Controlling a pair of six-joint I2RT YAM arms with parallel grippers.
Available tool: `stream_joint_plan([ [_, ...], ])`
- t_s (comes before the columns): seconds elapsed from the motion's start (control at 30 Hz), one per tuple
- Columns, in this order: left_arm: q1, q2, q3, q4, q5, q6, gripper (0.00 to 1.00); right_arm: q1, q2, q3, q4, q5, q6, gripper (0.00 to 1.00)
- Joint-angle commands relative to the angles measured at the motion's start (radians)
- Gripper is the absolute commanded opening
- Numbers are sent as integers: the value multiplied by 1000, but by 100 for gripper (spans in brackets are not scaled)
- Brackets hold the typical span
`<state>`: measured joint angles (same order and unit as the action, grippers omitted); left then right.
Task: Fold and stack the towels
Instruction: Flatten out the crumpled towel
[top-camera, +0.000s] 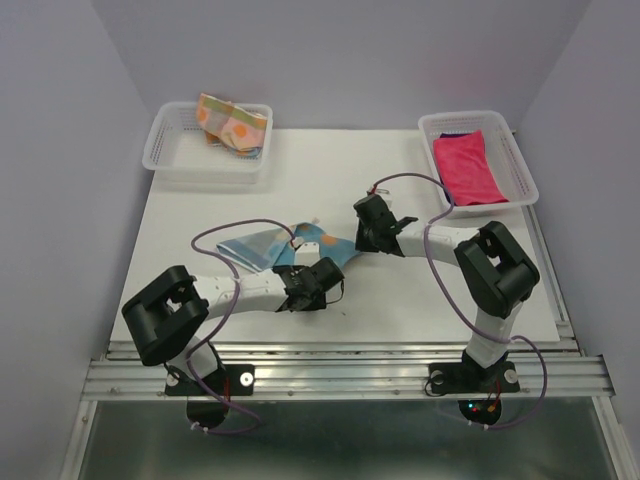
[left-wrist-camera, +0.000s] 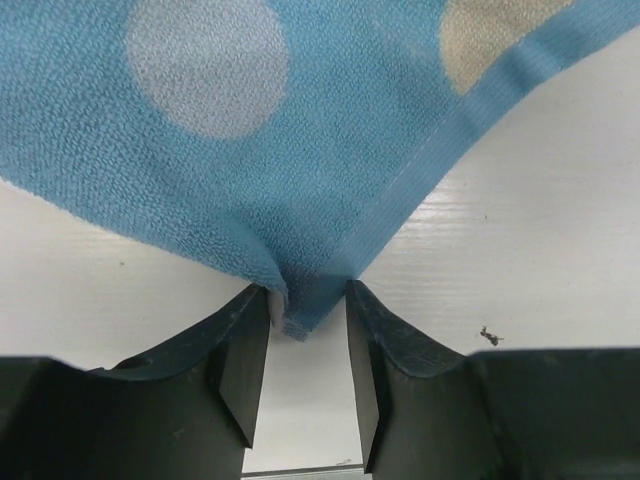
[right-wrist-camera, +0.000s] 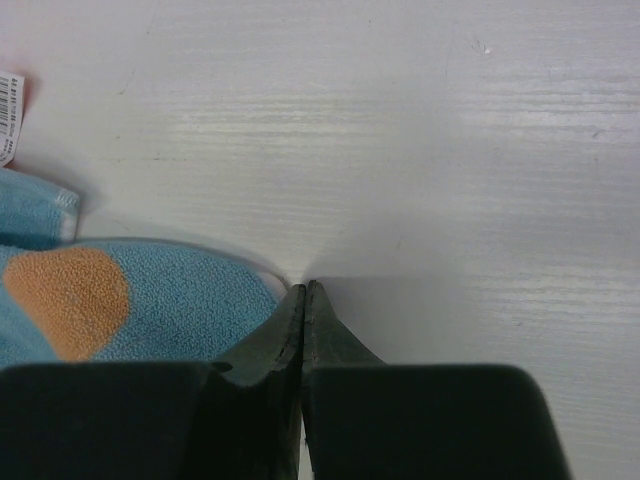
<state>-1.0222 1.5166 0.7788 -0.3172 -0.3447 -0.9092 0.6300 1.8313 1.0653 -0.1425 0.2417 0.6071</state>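
At the near edge of the table (top-camera: 200, 200) the two arm bases sit side by side, and both arms reach inward toward the middle.

The left gripper (left-wrist-camera: 308, 295) is the nearer of the two. Its jaws stand partly apart, with a corner of the light-blue patterned towel (left-wrist-camera: 300, 150) between the tips and cloth touching both fingers. The towel spreads away from that corner, flat on the table, showing pale and tan dots and a ribbed hem.

In the overhead view the towel lies roughly at the middle of the table, running left to right between the two grippers.

The right gripper (right-wrist-camera: 305, 288) is at the towel's right end, a little farther back. Its fingers are clenched tight together with the tips down at the table surface. The towel's edge, with an orange dot, lies just to their left. I cannot tell if any cloth is caught. A white barcode label (right-wrist-camera: 8, 100) shows beyond the towel.

At the far left corner, a white mesh basket (top-camera: 160, 150) holds the orange-yellow-pink patterned towel (top-camera: 232, 122), crumpled. At the far right, a second basket (top-camera: 520, 160) holds the bright pink towel (top-camera: 468, 167), folded flat, with a dark purple towel (top-camera: 455, 135) showing at its far edge.
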Motion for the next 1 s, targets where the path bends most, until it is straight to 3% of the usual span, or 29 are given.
stream_joint_plan([
  [0.0, -38, 33, -41, -114, 38, -45, 44, 10, -3, -31, -48, -5, 5, 1],
  [0.1, -73, 63, -26, -134, 18, -56, 37, 8, -7, -39, -34, -15, 5, 1],
  [0.17, -82, 97, -3, -144, 6, -57, 17, 8, -13, -48, -23, -25, 5, 1],
  [0.2, -84, 108, 5, -154, -10, -66, 0, 10, -17, -53, -14, -27, 3, 1],
  [0.4, -85, 65, 63, -187, -126, -73, 0, 10, -119, -122, 49, -16, -23, 1],
  [0.53, -85, -86, 140, -187, -189, 6, 0, 8, -234, -149, 86, -27, -47, 1],
  [0.67, -85, -261, 223, -145, -208, 206, 0, 8, -377, -136, 74, -3, -84, 1],
  [0.87, -84, -525, 307, 81, -87, 465, 0, 8, -619, -58, 12, 103, -147, 1],
  [0.97, -82, -561, 404, 79, -118, 501, 0, 10, -684, 16, -18, 140, -191, 1],
])
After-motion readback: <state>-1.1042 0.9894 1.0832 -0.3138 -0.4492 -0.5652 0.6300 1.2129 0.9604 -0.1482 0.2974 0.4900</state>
